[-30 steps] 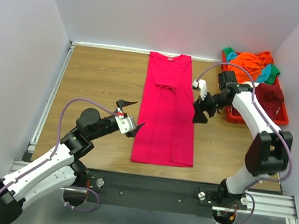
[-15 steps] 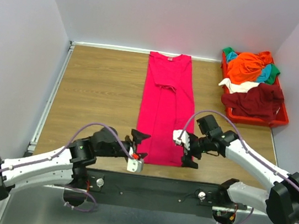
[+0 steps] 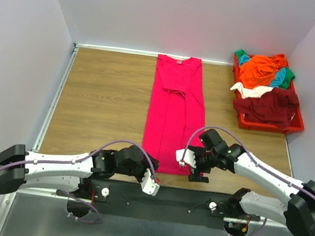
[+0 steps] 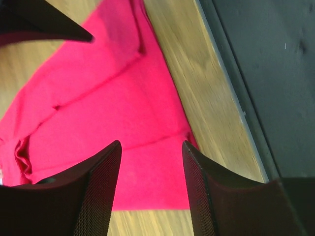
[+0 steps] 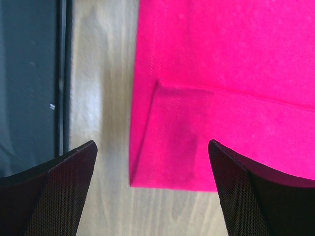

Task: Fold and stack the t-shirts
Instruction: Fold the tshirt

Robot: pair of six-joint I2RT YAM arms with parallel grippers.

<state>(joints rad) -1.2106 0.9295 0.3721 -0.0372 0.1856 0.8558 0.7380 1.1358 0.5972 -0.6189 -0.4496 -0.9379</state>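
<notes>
- Light wooden table (image 3: 101,98): carries everything. A black base rail (image 3: 193,200) runs along its near edge, close to the hem, so my guess is there's little room to come in low.
- Long bright pink-red cloth t-shirt (image 3: 175,114): lies flat mid-table, sides folded in to a narrow strip, collar far, hem near. Looks laid out for a lengthwise fold.
- Red plastic bin (image 3: 273,129): far right, well apart, not in the way. It holds a heap of orange, maroon, teal and green shirts (image 3: 265,80).
- Right claw (image 5: 151,145): spread wide, empty, above the hem's right corner.
- Left claw (image 4: 150,147): jaws partly apart over the hem's left corner, nothing pinched.
</notes>
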